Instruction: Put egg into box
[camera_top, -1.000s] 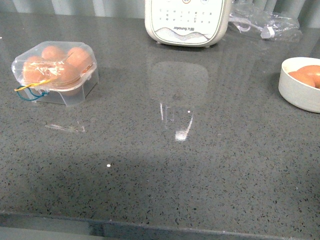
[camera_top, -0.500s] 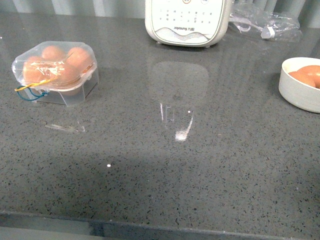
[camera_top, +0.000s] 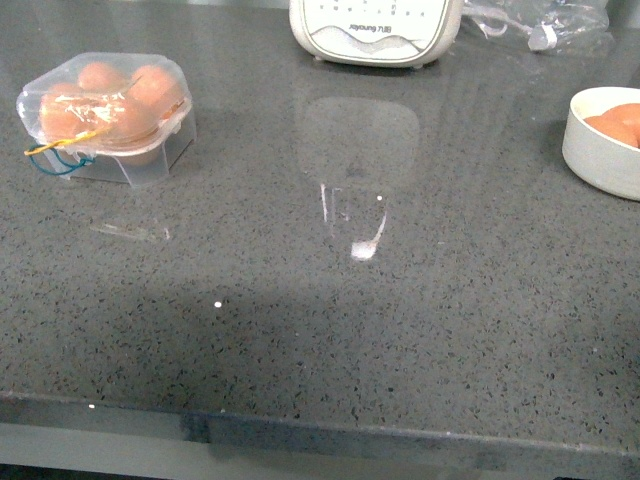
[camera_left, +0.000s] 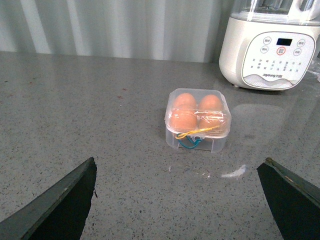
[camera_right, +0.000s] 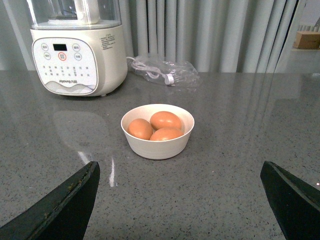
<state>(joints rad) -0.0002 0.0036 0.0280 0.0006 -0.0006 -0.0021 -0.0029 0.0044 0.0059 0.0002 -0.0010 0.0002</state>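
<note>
Though closed and full, the box (camera_top: 105, 115) sits far left

"Joyoung" reads on the cream appliance (camera_top: 375, 35). Our left gripper (camera_left: 179, 162) and right gripper (camera_right: 180, 162) stand wide apart, empty. Bare counter (camera_top: 350, 330) runs from the box to the bowl (camera_top: 600, 150). Our front view has dipped since earlier, showing more near edge.

In my front view the right edge cuts the bowl (camera_top: 597, 160), the top edge the appliance (camera_top: 375, 30). Glare on the box (camera_top: 140, 168) blurs its eggs (camera_top: 150, 90).
</note>
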